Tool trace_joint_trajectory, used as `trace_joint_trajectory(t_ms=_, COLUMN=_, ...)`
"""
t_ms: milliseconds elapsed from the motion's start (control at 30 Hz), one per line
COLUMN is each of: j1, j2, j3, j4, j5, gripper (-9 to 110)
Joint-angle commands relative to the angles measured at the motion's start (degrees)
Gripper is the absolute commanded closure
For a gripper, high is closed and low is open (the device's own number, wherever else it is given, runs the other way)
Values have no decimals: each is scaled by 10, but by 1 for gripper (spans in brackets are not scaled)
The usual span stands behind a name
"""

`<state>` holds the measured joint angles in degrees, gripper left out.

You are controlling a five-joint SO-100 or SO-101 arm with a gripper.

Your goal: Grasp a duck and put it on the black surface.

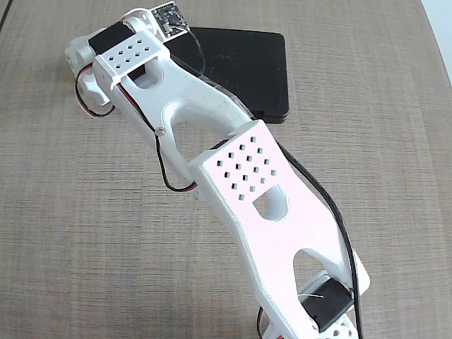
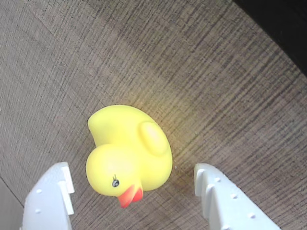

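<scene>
In the wrist view the yellow duck (image 2: 128, 152) with a red-orange beak lies on the wood-grain table between my two white fingers (image 2: 48, 196). My gripper (image 2: 130, 168) is open, with a finger on each side of the duck and a gap to each. The black surface (image 1: 247, 63) lies flat at the top centre of the fixed view, partly covered by my arm; its corner shows in the wrist view (image 2: 283, 24) at top right. In the fixed view my arm hides the duck, and the gripper end (image 1: 85, 74) sits left of the slab.
My white arm (image 1: 240, 176) runs from the bottom right to the upper left of the fixed view, with black cables (image 1: 332, 205) along it. The wood-grain table (image 1: 85, 233) shows around it.
</scene>
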<state>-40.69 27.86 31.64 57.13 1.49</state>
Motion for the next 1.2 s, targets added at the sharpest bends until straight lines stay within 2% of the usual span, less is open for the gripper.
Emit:
trace_joint_trajectory(t_ms=0, j1=4, j2=8, j3=-24, j4=-5, j5=4, gripper=82)
trace_joint_trajectory(t_ms=433, j1=4, j2=7, j3=-24, j4=-6, j5=4, gripper=101)
trace_joint_trajectory(t_ms=667, j1=5, j2=21, j3=-25, j4=-3, j5=4, gripper=102)
trace_joint_trajectory(t_ms=900, j1=21, j2=141, j3=-70, j4=29, j5=4, gripper=102)
trace_joint_trajectory(t_ms=1167, j1=144, j2=251, j3=-76, j4=54, j5=2, gripper=102)
